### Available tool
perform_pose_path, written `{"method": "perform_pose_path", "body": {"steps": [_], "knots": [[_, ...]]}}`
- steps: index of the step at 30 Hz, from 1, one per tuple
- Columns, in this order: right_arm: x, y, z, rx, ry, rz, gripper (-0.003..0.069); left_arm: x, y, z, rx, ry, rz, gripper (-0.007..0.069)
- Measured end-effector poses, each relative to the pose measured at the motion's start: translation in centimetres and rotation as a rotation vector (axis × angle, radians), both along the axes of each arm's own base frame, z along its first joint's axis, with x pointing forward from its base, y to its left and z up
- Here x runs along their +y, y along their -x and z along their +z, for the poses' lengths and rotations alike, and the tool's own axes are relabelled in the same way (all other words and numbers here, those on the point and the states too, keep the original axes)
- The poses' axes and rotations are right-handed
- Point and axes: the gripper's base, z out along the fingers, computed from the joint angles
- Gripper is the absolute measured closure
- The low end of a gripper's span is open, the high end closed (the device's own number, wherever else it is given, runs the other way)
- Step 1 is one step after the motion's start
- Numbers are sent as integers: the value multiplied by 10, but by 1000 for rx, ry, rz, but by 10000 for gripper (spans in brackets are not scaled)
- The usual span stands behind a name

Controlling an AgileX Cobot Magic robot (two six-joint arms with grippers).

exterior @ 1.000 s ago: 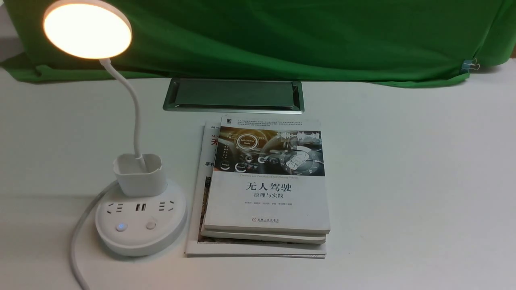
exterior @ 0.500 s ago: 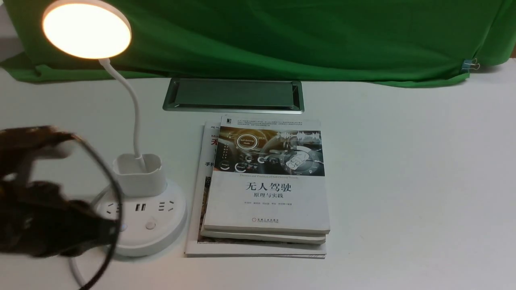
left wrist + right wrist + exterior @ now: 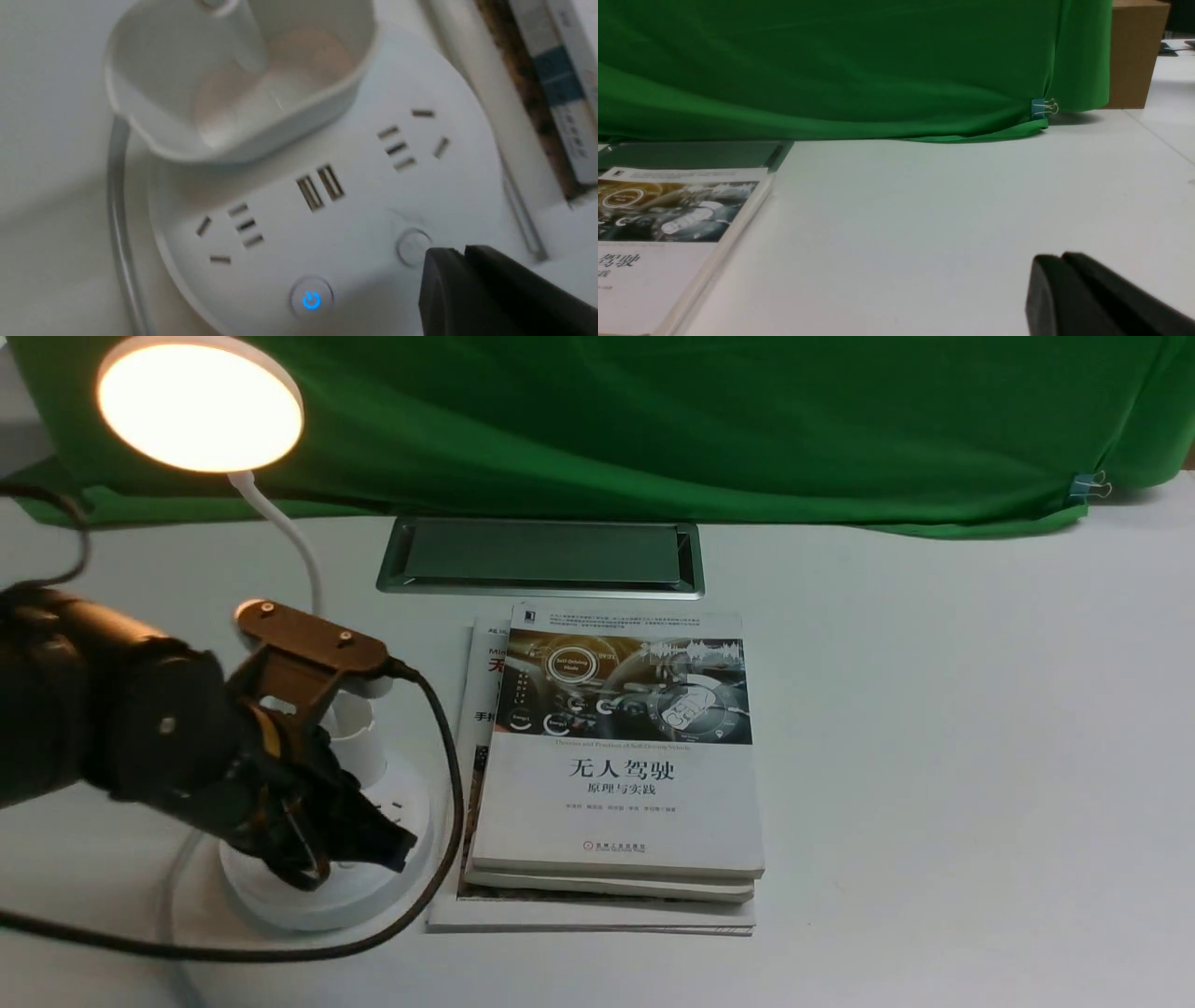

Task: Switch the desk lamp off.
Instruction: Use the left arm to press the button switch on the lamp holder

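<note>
the left pincer (image 3: 375, 846) was pressed together, its two dark fingers (image 3: 495, 289) meeting in a thin seam, and it hung low over the near rim of the desk lamp's (image 3: 327, 903) round base (image 3: 355, 219). in the left wrist view its tip sat at the edge of the plain round button (image 3: 412, 243); whether it touched the button could not be told. the blue-lit power button (image 3: 311, 300) lay just to one side of the tip, apart from it, along the same rim. beyond the tip came the paired slots (image 3: 320, 186) and then the cup holder (image 3: 233, 93), which stood close ahead and left little room forward. the lamp's disc head (image 3: 200, 403) was lit, high above and to the left of the pincer. right of the pincer, the edge of the stack of books (image 3: 616, 756) ran just beside the base, with only a narrow strip of desk (image 3: 934, 756) between. the arm's black cable (image 3: 446, 775) looped down through that strip and round the near side of the base. far to the right, past the books, the desk lay open up to the green cloth (image 3: 653, 420). the right pincer (image 3: 1062, 257), seen only from its own wrist, was also pressed together, raised over bare desk, well apart from the books' corner.
</note>
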Motion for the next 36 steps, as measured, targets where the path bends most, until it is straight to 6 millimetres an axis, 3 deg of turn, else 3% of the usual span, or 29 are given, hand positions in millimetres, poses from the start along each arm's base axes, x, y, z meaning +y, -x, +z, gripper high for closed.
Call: {"method": "perform_pose_path", "body": {"steps": [11,17,22,25,28,36], "knots": [[0,0,0,-1,0,0,621,-3,-12,-26,44,-43,-17,606],[0,0,0,-1,0,0,621,-5,-14,-28,46,-42,-18,606],[0,0,0,-2,0,0,621,-3,-12,-20,23,-36,-19,606],[0,0,0,-2,0,0,621,-2,-8,-1,-52,-2,-9,606],[0,0,0,-2,0,0,621,-2,-7,5,-76,17,2,606],[0,0,0,-2,0,0,621,-3,-2,-31,5,28,23,606]]}}
